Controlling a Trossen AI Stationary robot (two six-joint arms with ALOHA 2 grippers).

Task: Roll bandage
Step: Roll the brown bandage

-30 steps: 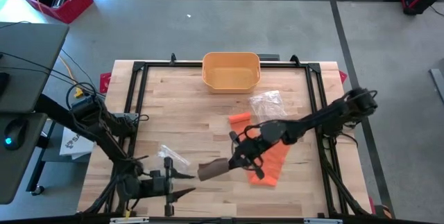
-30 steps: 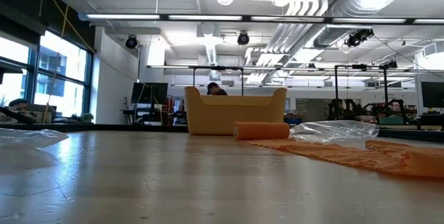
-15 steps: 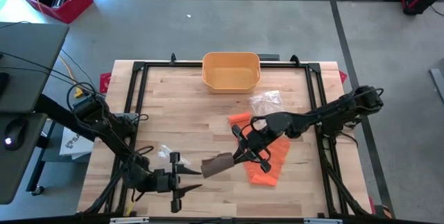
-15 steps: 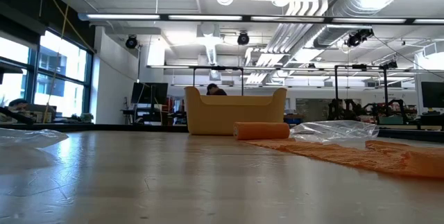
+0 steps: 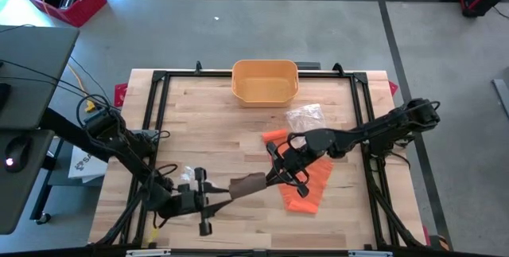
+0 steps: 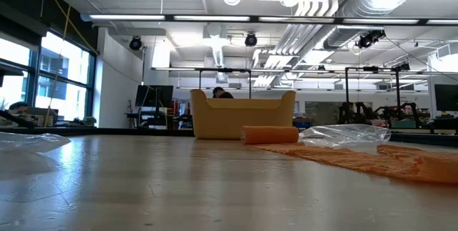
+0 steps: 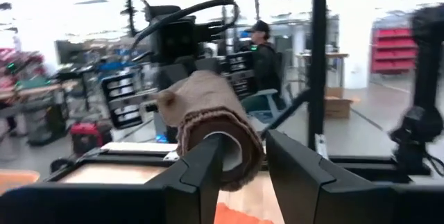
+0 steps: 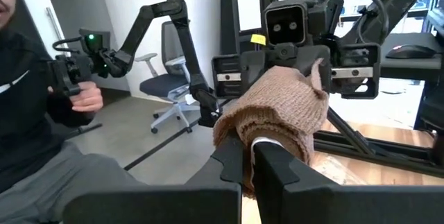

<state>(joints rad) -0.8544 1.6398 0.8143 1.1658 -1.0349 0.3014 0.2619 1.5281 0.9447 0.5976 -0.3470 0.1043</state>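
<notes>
Your right gripper point(image 5: 269, 179) is clamped tight on one end of the brown bandage roll point(image 5: 247, 185), holding it above the front middle of the table point(image 5: 215, 122); in your right wrist view the two fingers point(image 8: 239, 161) pinch the roll's rim point(image 8: 277, 113), one inside the hollow core and one outside. Your left gripper point(image 5: 216, 208) sits at the roll's other end, near the table's front edge; its fingers point(image 7: 208, 168) stand one at the hollow core's opening and one outside the roll point(image 7: 215, 123), partly drawn in, and you cannot tell whether they press it yet. The roll spans between your two grippers, lying roughly level and slanting from front-left to back-right.

Just right of the right gripper an orange cloth point(image 5: 308, 185) lies flat on the table; a small orange roll point(image 5: 273, 135) rests behind it, with a clear plastic bag point(image 5: 306, 118) beside that; another clear plastic wrapper point(image 5: 193, 176) lies just behind your left gripper. A yellow bin point(image 5: 265, 80) sits at the table's back edge. Beyond the table, your right wrist view shows a seated person in dark clothing point(image 8: 35, 99) holding a handle.
</notes>
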